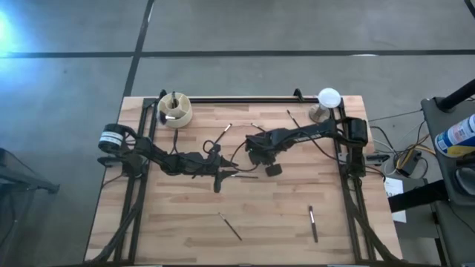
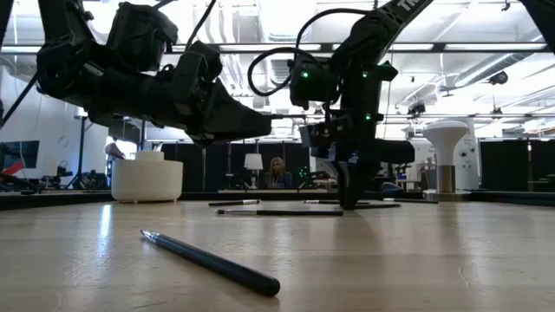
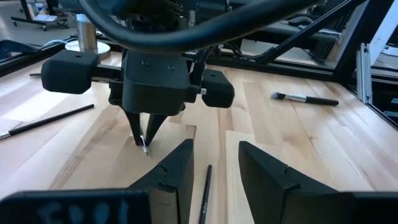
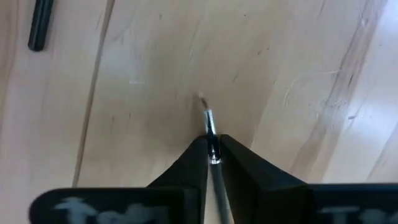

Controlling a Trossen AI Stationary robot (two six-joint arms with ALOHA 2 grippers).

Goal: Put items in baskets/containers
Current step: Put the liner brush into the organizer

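- Round cream cup (image 1: 175,110), smooth-walled, at the table's (image 1: 185,230) far-left corner, more than one brush inside.
- Left gripper (image 3: 214,163), right of the cup: fingers spread, over a thin dark brush (image 3: 205,193).
- Right gripper (image 4: 212,148), farther right: pinches a silver-tipped brush (image 4: 210,127).
- Two more brushes lie nearer.

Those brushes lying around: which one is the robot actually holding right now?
The thin one with a silver ferrule, pinched between the right gripper near mid-table, tip pointing toward the left gripper. The others, like the dark brush nearest the front edge, lie loose on the table.
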